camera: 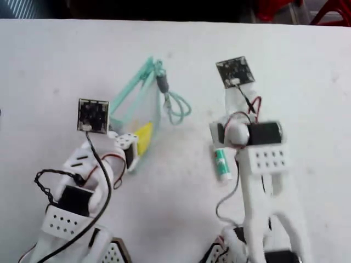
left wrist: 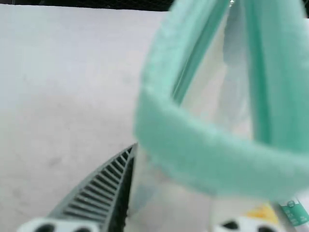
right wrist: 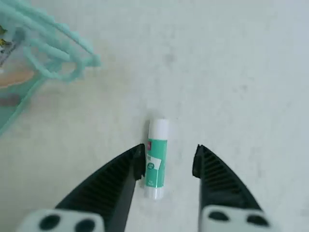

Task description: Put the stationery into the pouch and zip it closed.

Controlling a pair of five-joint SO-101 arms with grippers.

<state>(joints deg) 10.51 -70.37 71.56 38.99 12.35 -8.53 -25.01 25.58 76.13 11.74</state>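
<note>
Right gripper (right wrist: 166,164) spread above glue stick (right wrist: 156,159), mint cord (right wrist: 58,53) apart

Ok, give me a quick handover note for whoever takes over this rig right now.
Right gripper: open, raised over the table, jaws above the glue stick, not closed on it.
Left gripper: at the near end of the pouch; whether it holds the pouch is unclear.
Pouch: mouth gaping open, yellow item inside, cord loop lying beside it.
Done: the yellow item appears to be in.
Left: grasp the glue stick, put it in the pouch, zip it closed.
</note>
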